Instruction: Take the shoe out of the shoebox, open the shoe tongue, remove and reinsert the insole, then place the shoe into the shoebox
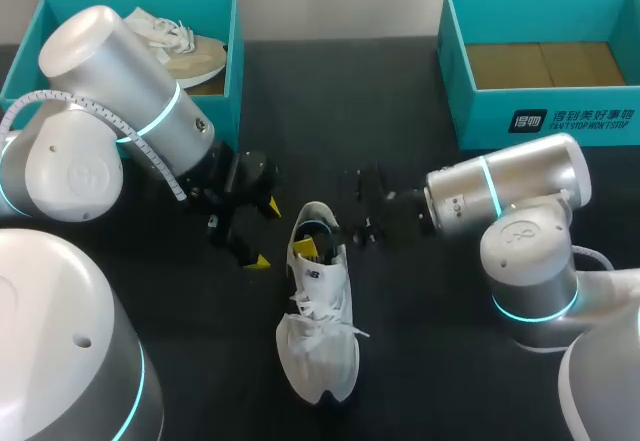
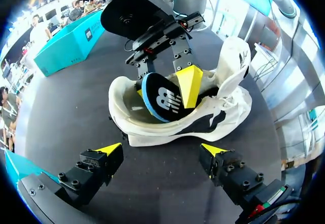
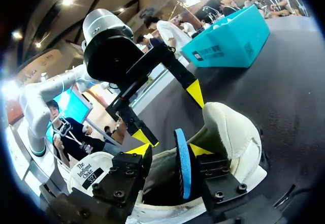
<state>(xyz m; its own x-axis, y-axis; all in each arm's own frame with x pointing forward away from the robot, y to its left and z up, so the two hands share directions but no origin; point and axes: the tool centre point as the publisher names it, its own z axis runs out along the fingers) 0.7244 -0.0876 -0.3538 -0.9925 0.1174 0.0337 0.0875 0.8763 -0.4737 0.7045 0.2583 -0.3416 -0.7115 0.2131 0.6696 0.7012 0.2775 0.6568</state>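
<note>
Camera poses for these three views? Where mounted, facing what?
Head: fixed above, behind robot; looks down on table; left arm, right arm enter from sides.
Left wrist: on left arm; faces shoe past open left hand.
Right wrist: on right arm; faces insole at right hand.
Shared: both wrist views show shoe, insole, and the other hand.

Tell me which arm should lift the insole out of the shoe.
Right. The right gripper is down at the opening of the shoe, straddling the half-raised insole. The left gripper hangs open beside the shoe, empty.
</note>
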